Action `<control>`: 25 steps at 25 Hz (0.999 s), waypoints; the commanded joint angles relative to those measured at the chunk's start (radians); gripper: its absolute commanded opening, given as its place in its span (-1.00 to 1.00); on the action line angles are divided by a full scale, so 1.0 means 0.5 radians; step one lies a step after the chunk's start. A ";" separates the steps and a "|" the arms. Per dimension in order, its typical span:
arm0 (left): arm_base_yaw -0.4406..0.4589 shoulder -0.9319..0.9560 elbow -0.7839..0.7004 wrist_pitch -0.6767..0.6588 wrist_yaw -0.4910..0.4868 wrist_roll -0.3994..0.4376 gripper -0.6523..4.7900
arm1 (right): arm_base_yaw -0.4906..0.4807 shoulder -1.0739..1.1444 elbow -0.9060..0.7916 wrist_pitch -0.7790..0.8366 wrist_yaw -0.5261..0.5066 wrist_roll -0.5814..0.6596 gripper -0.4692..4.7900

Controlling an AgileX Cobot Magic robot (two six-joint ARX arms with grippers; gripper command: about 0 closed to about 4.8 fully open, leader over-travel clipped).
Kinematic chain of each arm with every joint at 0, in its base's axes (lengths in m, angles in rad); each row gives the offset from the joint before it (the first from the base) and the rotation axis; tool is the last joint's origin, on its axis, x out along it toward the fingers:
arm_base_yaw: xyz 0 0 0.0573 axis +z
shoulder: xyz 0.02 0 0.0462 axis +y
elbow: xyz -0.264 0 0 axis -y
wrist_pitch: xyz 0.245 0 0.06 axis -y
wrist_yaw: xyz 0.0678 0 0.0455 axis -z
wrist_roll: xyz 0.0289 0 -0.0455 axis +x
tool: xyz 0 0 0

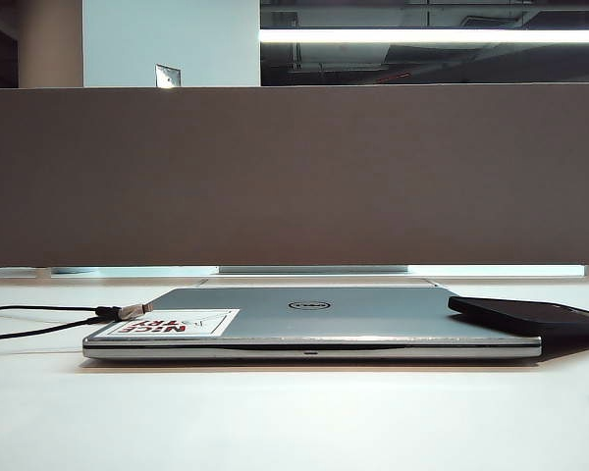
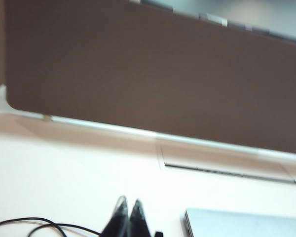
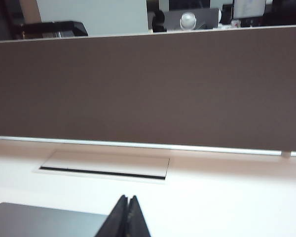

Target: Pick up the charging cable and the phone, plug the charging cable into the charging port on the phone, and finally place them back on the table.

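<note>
Left gripper [image 2: 129,210], right gripper [image 3: 128,207]: fingers clenched, empty. Thin black charging cable [image 2: 39,224] lay well below left fingers; unopened, they were too high to shove it.

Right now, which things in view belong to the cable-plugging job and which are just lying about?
Job:
- charging cable, plug resting on the laptop's lid
- phone, lying partly on the laptop
- left gripper, shut
- right gripper, shut
- table

Lying about:
- laptop
- divider panel
</note>
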 commanded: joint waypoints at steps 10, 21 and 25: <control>-0.451 0.883 0.378 0.162 0.005 0.498 -0.78 | 0.452 0.084 0.125 -0.106 0.117 -0.010 -0.84; -0.460 1.248 0.474 0.157 0.005 0.880 -0.78 | 1.110 0.085 0.124 -0.390 0.211 -0.125 -0.84; -0.562 1.343 0.473 0.139 0.005 1.131 -0.78 | 1.270 0.085 0.123 -0.439 0.249 -0.130 -0.84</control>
